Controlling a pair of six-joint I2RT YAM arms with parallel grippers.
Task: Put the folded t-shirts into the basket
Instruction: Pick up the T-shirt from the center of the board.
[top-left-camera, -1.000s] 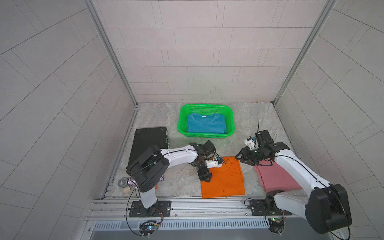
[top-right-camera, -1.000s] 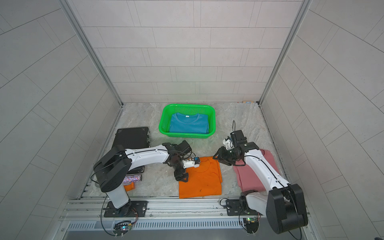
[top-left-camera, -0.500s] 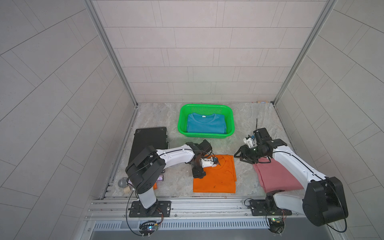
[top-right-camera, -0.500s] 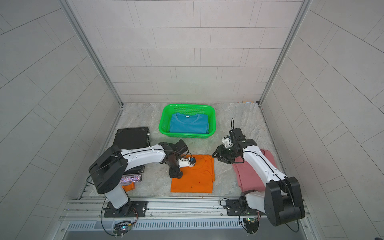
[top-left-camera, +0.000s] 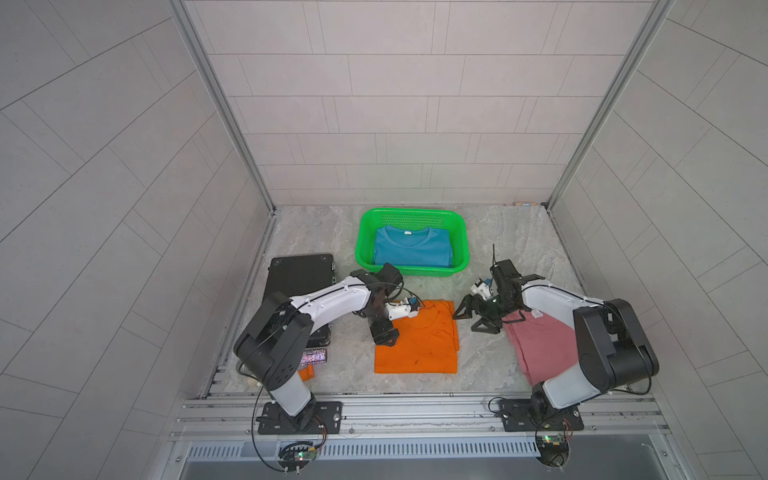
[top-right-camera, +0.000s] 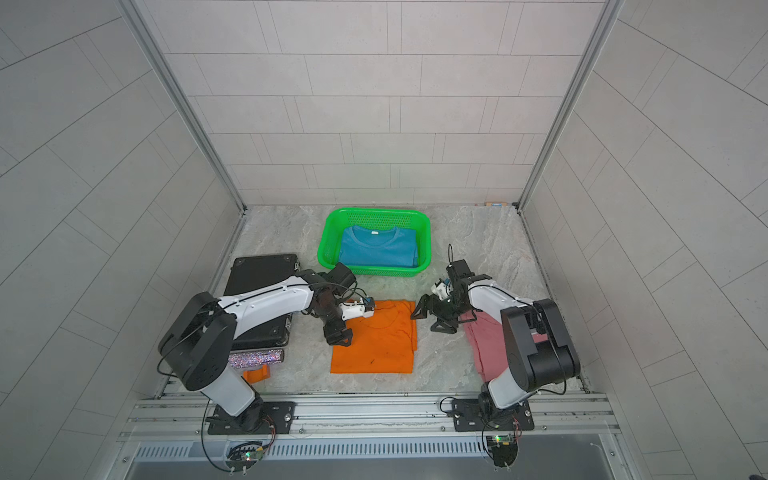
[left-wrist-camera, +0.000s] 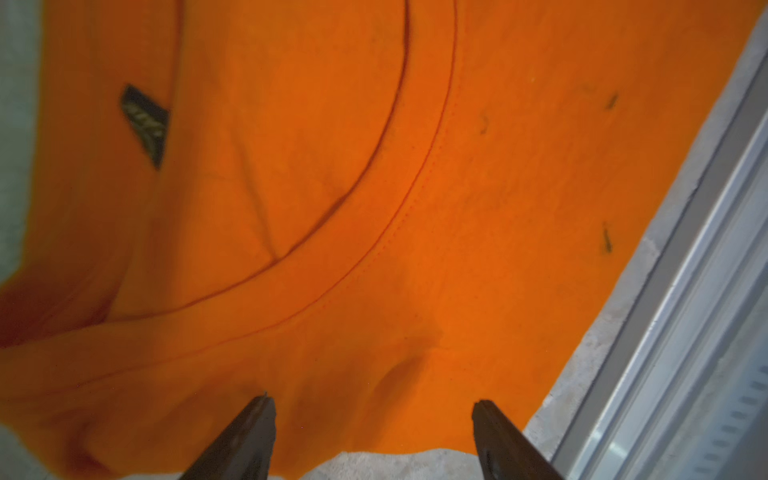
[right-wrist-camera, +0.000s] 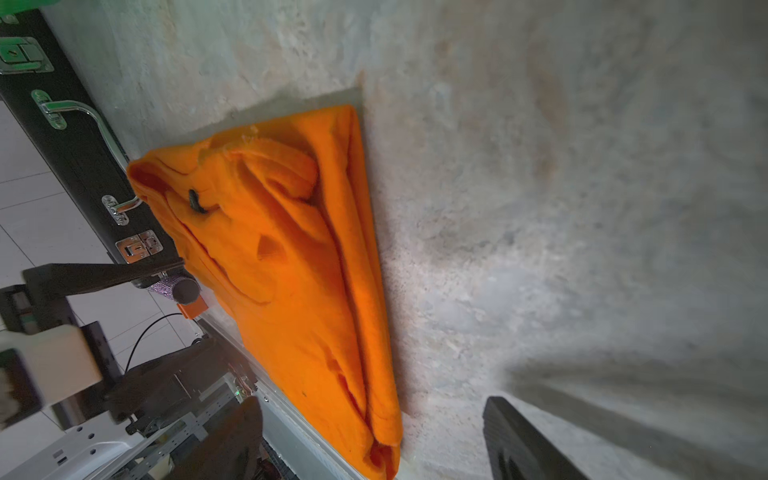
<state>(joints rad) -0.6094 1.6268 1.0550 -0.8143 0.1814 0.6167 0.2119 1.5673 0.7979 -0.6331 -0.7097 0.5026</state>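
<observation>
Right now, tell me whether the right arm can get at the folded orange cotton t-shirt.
Probably yes. The right tool stands open just beside the folded orange cotton t-shirt, with only bare table between them; the left tool is at the opposite edge.

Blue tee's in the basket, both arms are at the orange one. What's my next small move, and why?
Probably ease the right gripper toward the orange tee until its open fingers reach the edge. The left gripper has open fingers over the opposite edge, but the right hangs over bare table beside the cloth, so closing now would likely catch nothing.
</observation>
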